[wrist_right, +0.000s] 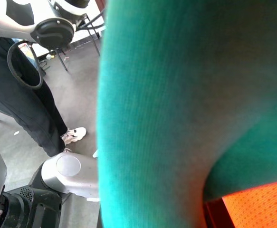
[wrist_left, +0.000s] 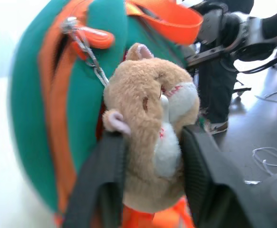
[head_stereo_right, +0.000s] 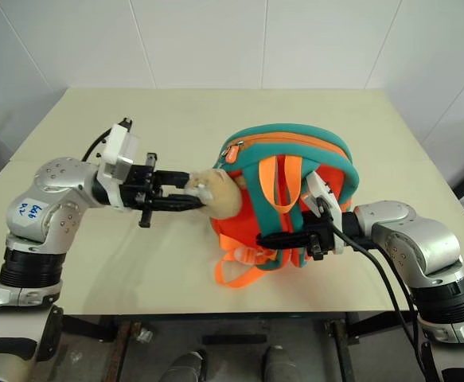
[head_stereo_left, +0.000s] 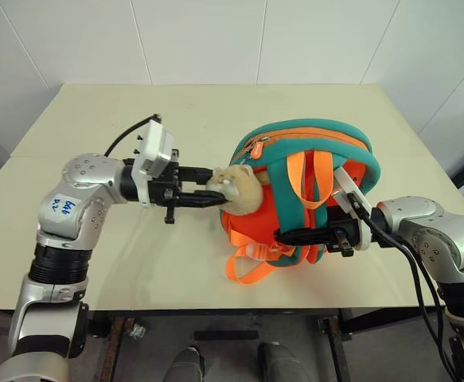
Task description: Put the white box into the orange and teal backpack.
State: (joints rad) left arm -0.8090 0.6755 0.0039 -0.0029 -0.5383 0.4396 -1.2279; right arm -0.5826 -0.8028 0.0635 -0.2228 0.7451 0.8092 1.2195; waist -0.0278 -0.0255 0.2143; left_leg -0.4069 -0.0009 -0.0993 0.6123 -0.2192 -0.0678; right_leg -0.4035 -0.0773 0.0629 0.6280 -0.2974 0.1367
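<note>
Cream table, grey floor

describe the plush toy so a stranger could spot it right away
On the cream table stands the orange and teal backpack. On its left side hangs a tan plush animal head on a small chain, the only furry thing there, squeezed in the left gripper.

You get bright, even light from above in both eye views; the cream table shows no harsh glare, and soft shadows fall just beneath the orange and teal backpack. Those views are sharp across the frame. In your left wrist view the plush animal head is fairly crisp, while the background washes out to white and blurs. Your right wrist view sits so close to teal fabric that it reads soft and slightly dim.
</note>
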